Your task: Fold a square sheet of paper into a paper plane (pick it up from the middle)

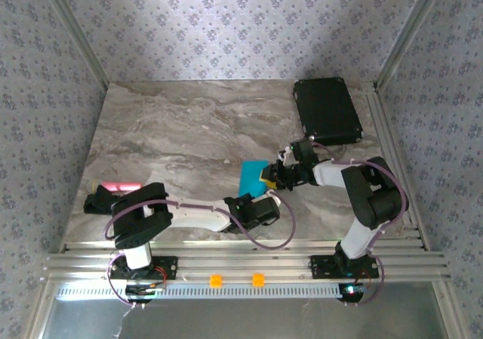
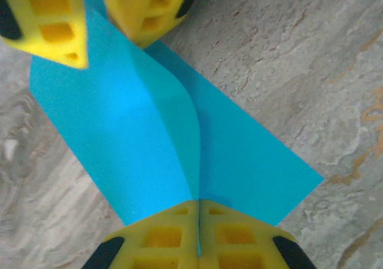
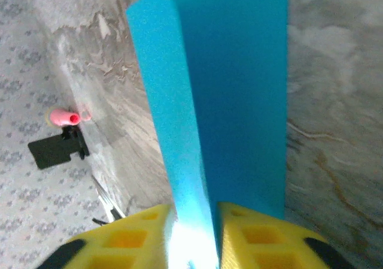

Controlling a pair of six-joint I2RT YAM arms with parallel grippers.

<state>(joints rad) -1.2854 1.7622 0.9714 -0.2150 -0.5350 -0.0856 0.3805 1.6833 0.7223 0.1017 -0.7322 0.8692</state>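
The square sheet of paper [image 1: 250,174] is bright cyan-blue and lies mid-table, folded along its length with a raised crease [image 2: 137,125]. My left gripper [image 1: 260,197] is at its near end. In the left wrist view, the yellow jaws of my left gripper [image 2: 198,206] are pressed together on the crease. My right gripper [image 1: 270,177] is at the sheet's right side. In the right wrist view, my right gripper [image 3: 194,212] has a clear gap between its jaws. One flap of the paper [image 3: 233,89] stands up in that gap. The right gripper's fingers [image 2: 54,23] are at the sheet's right side.
A black rectangular case [image 1: 326,111] lies at the back right of the marble table. A pink object on a black stand [image 1: 121,186] sits at the left edge. Aluminium rails [image 1: 241,262] run along the near edge and the right side.
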